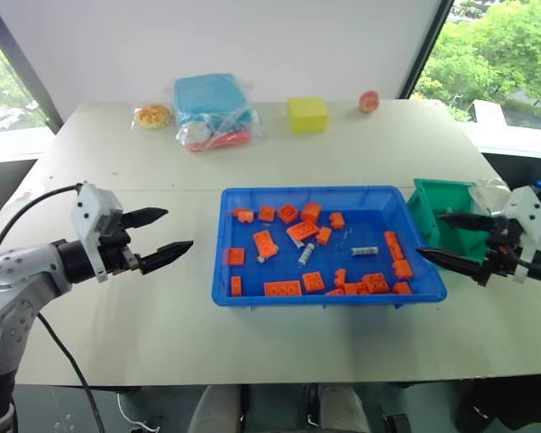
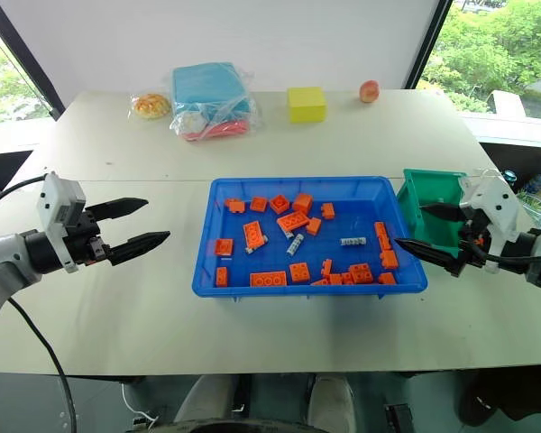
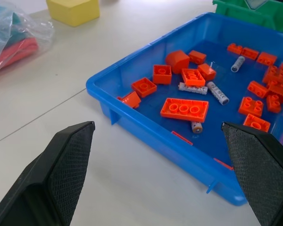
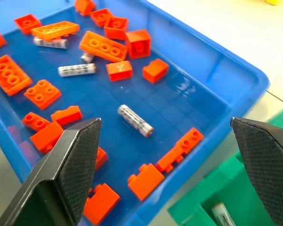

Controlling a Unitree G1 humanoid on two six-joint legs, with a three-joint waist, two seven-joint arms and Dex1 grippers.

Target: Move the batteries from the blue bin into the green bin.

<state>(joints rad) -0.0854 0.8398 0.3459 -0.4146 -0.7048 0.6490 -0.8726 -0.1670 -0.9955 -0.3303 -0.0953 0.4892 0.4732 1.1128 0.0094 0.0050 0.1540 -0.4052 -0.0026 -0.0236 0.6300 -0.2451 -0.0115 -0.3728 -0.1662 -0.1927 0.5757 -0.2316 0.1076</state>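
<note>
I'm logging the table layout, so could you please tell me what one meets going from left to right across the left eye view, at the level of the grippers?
left gripper → blue bin holding orange bricks and batteries → green bin → right gripper

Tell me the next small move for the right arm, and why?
Probably swing the open right gripper from over the green bin toward the lone battery in the blue bin. It lies nearest, clear of bricks, and the fingers hold nothing.
</note>
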